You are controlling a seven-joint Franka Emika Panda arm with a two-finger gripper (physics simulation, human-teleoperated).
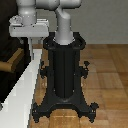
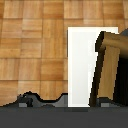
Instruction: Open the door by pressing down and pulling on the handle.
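A: Starting with the exterior view, where does the tool (image 1: 24,40) sit?

B: High up, over the white frame (image 1: 22,82). The dark door (image 1: 9,47) lies just beyond it toward the exterior view's left, and the tan handle (image 1: 11,64) pokes out of that panel below the tool and a little to the same side. The black pedestal (image 1: 65,70) stands beside the tool on the other side, on the wood floor (image 1: 107,70).

A: Is the tool clenched or released?

B: I cannot tell. Its fingers are too blurred here to read a gap.

A: Touching the handle?

B: It looks apart from it, hanging above, so I judge the press has not begun.

A: And the wrist view?

B: The handle (image 2: 107,65) is off at the right side of the view, a brown bar with a squared end, tilted slightly. The white frame (image 2: 80,65) lies right beside it, the dark door (image 2: 122,70) behind it, and the floor (image 2: 32,45) further off. A dark, jagged shape runs along one edge; I cannot say what it is. The fingers do not show clearly here either.

A: What could go wrong?

B: The handle sits off to one side of the tool's line, not centred. Dropping straight could land the tool on the frame or graze the squared end and slide off. Pulling before the lever is fully pressed would likely leave the latch caught and strain the arm.
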